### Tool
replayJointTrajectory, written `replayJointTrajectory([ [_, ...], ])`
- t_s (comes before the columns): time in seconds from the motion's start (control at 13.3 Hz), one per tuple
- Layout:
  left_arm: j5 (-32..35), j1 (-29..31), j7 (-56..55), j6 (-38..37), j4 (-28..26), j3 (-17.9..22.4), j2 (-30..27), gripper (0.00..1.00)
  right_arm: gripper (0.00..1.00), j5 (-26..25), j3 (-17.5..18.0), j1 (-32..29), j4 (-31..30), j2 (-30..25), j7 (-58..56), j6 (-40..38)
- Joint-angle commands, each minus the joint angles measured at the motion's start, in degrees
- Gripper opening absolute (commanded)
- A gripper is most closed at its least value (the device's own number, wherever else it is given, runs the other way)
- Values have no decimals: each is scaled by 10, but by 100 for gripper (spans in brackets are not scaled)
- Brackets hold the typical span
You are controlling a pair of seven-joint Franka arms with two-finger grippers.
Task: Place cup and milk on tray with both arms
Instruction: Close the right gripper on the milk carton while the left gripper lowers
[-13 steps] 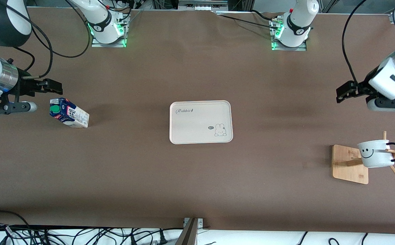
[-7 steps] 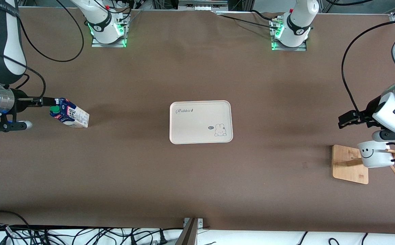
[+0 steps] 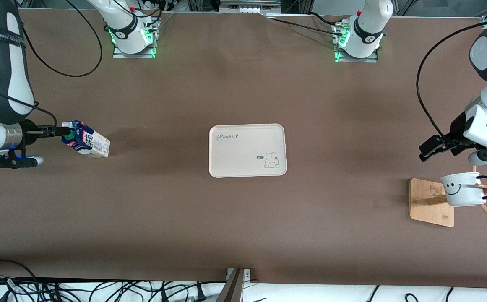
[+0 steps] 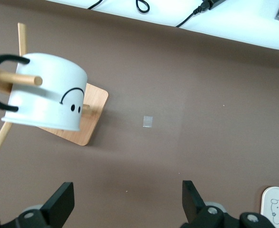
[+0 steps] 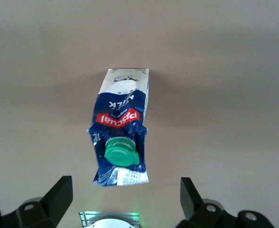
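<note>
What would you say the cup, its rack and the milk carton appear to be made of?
The cup looks like glazed white ceramic, though enamel or plastic is possible: smooth, even sheen. The rack seems to be light unpainted wood, with visible grain on its base and pegs. The milk carton appears to be printed coated paperboard, creased at its folded top, with a green plastic-looking cap.

A brown table [image 3: 243, 218] fills the view. Black cables [image 3: 79, 289] lie tangled on a white floor [image 3: 310, 293] along its nearer edge.
</note>
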Motion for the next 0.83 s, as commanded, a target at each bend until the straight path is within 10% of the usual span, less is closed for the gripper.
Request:
replayJointTrajectory([
  [0.0, 25, 1, -42, 59, -87, -4, -60, 100, 100, 1, 6, -8, -24, -11, -8, 17],
  [0.3, 165, 1, -188, 66, -103, -40, -74, 100, 100, 1, 6, -8, -33, -13, -8, 22],
  [0.75, 168, 36, -189, 82, -133, -42, -78, 100, 100, 0, 6, -8, -72, -25, -9, 61],
])
